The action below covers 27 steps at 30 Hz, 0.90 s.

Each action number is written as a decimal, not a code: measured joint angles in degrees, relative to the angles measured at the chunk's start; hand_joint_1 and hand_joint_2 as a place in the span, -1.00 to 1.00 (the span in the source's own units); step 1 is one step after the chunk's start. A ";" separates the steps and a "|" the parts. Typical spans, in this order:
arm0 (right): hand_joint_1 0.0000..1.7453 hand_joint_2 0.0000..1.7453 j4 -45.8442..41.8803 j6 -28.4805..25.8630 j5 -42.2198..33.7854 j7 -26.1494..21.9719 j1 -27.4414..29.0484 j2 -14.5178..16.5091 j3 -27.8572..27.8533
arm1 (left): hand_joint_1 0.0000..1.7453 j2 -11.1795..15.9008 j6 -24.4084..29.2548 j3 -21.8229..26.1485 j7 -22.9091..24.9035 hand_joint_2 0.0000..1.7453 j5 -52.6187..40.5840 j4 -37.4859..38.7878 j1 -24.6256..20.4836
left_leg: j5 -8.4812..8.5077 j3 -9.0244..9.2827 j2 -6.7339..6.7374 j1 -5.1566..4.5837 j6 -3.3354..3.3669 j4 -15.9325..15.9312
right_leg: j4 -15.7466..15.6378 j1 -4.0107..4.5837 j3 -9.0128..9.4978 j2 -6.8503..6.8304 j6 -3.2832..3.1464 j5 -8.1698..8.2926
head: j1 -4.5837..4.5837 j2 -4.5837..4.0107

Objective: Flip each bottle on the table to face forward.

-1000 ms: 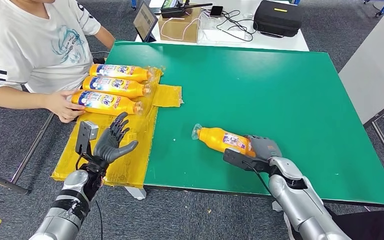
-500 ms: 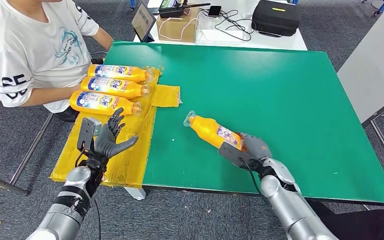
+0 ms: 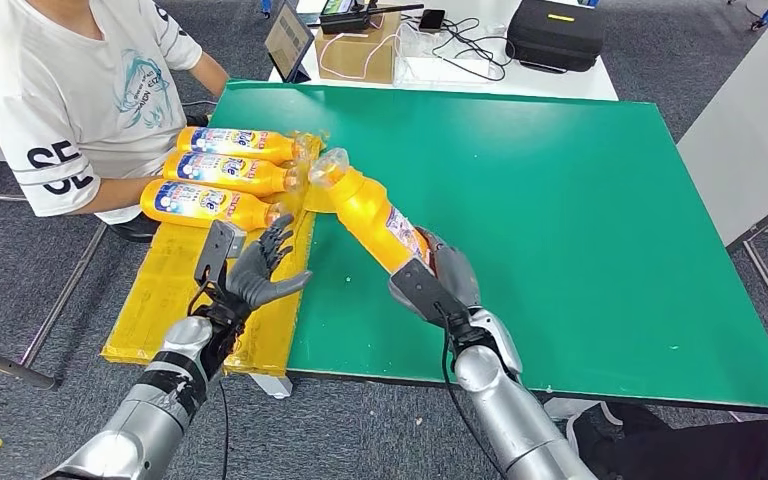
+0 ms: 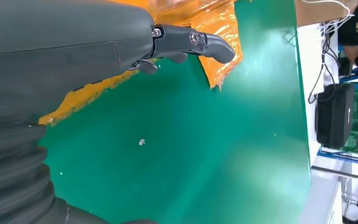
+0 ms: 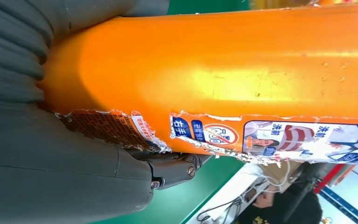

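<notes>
Right robot hand (image 3: 438, 283) grips the base end of the orange bottle (image 3: 372, 213), which is raised clear of the green surface (image 3: 560, 200) and tilted, its cap end pointing toward three bottles (image 3: 222, 173) lying side by side on the yellow mat (image 3: 175, 290). Left robot hand (image 3: 260, 272) hovers over the mat's near part, fingers spread, holding nothing. A person (image 3: 70, 90) sits just beyond the row.

Probable hazards — the grip sits far from the bottle's middle, so the long free end may swing or slip through the fingers; the cap, already close to the row, may nudge a lying bottle. The torn label (image 5: 279, 140) offers an uneven, possibly slick contact.
</notes>
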 joint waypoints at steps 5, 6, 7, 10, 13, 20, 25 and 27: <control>1.00 1.00 0.56 0.57 -1.41 -0.67 -1.03 1.75 0.56 | -1.00 -0.32 -4.69 -1.73 0.62 1.00 1.92 0.80 -1.00 | 0.00 -0.01 0.02 0.01 0.00 0.00 | 0.01 0.02 -0.03 0.00 0.00 0.00 | -0.01 0.00; 1.00 1.00 1.00 0.82 -1.79 -0.80 -1.46 2.16 0.79 | -1.00 -0.51 -5.68 -2.21 0.82 1.00 2.50 0.83 -1.20 | 0.00 0.00 0.03 0.01 0.00 0.00 | 0.01 0.02 -0.03 0.00 0.00 0.00 | -0.01 -0.01; 1.00 1.00 1.60 1.07 -2.23 -0.95 -1.93 2.57 1.02 | -1.00 -0.74 -6.49 -2.67 1.00 1.00 3.11 0.82 -1.39 | 0.00 0.00 0.03 0.02 -0.01 0.00 | 0.01 0.02 -0.04 0.00 0.00 0.00 | -0.01 -0.01; 1.00 1.00 3.99 1.68 -3.44 -1.62 -3.11 3.65 1.54 | -1.00 -1.46 -7.56 -4.11 1.31 1.00 4.49 0.52 -1.80 | 0.01 -0.01 0.01 0.02 -0.01 0.00 | 0.02 0.02 -0.03 0.00 0.00 0.00 | 0.00 -0.01; 1.00 1.00 5.86 1.85 -3.95 -2.11 -3.50 4.27 2.01 | -1.00 -1.89 -7.63 -5.20 1.49 1.00 5.19 0.05 -2.06 | 0.01 -0.02 0.01 0.02 -0.01 0.00 | 0.02 0.02 -0.03 0.00 0.00 0.00 | 0.00 -0.01; 1.00 1.00 9.72 3.58 -4.23 -2.45 -3.88 5.50 3.17 | -1.00 -2.25 -6.75 -7.19 1.74 1.00 6.59 -2.29 -2.16 | 0.00 -0.04 -0.01 0.02 -0.01 0.00 | 0.01 0.02 -0.04 0.00 0.00 0.00 | -0.01 0.01; 1.00 1.00 11.57 4.67 -3.56 -2.39 -4.06 6.35 4.35 | -1.00 -2.35 -6.11 -7.59 1.65 1.00 7.86 -2.71 -2.13 | 0.01 -0.04 0.00 0.02 -0.01 -0.01 | 0.02 0.02 -0.04 0.00 0.00 0.00 | -0.01 0.00; 1.00 1.00 12.10 4.91 -3.21 -2.26 -4.07 6.64 4.92 | -1.00 -2.33 -6.08 -7.65 1.55 1.00 8.42 -2.71 -2.10 | 0.01 -0.04 0.00 0.03 -0.01 -0.01 | 0.02 0.02 -0.04 0.00 0.00 0.00 | 0.00 0.00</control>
